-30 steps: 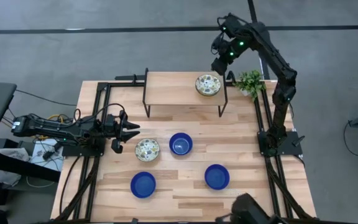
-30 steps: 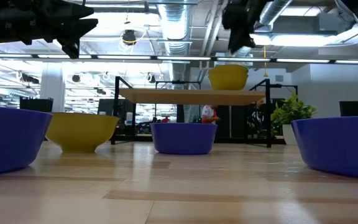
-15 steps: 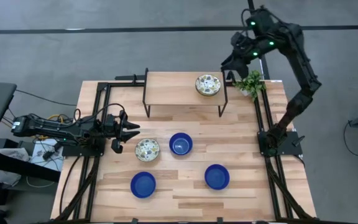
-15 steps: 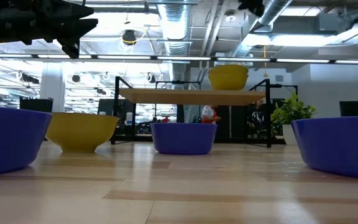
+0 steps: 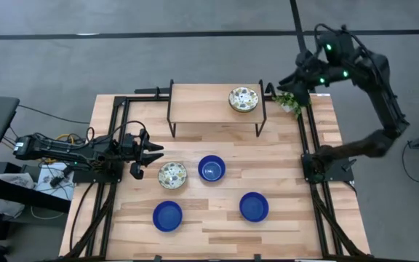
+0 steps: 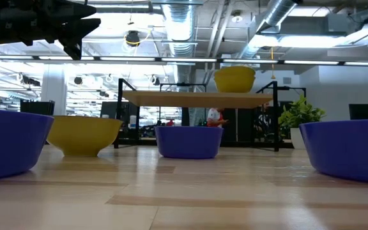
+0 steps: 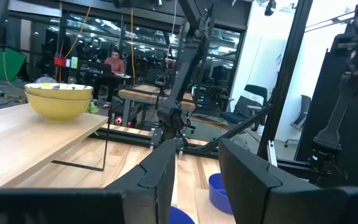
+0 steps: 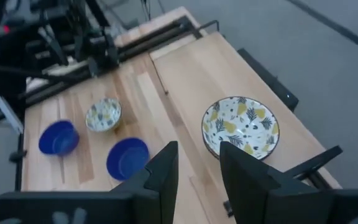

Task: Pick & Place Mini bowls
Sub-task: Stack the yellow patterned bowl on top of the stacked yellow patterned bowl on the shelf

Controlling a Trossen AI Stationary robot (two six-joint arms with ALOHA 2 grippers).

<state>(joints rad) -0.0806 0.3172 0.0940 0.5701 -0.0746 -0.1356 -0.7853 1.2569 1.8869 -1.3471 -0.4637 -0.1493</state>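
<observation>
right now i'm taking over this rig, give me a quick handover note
Left hand: open, empty, at the table's left side, beside the patterned bowl on the table, not touching it.
Right hand: open, empty, raised off past the right end of the shelf, near the plant.
Blue bowls: all three on the table.
Done: patterned bowls on the shelf, which look like two stacked.
Left: probably the patterned bowl on the table next. The blue bowls are not yet touched.
</observation>
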